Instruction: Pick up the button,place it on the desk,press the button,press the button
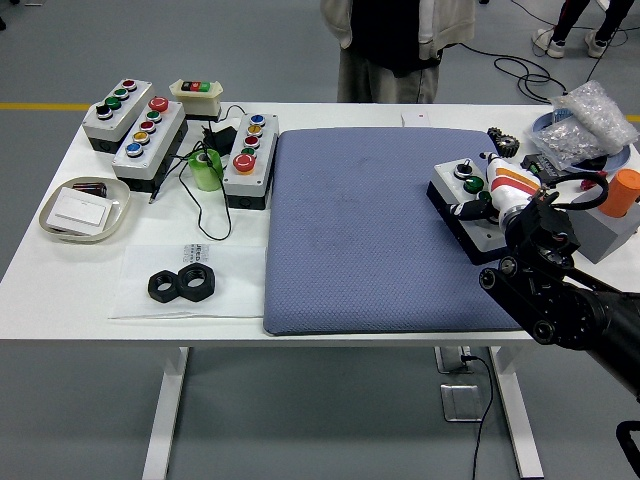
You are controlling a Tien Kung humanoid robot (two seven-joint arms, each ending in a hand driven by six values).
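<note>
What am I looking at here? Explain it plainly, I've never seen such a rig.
One picture, taken from a camera high on a humanoid robot, looking down over a white table. The black arm coming in from the right ends in a white-and-orange robot hand, resting on a button box on the blue mat; its fingers cannot be made out. The left arm is out of view. At the left lie three more button boxes, two black nuts and a tray. A person stands at the far side.
</note>
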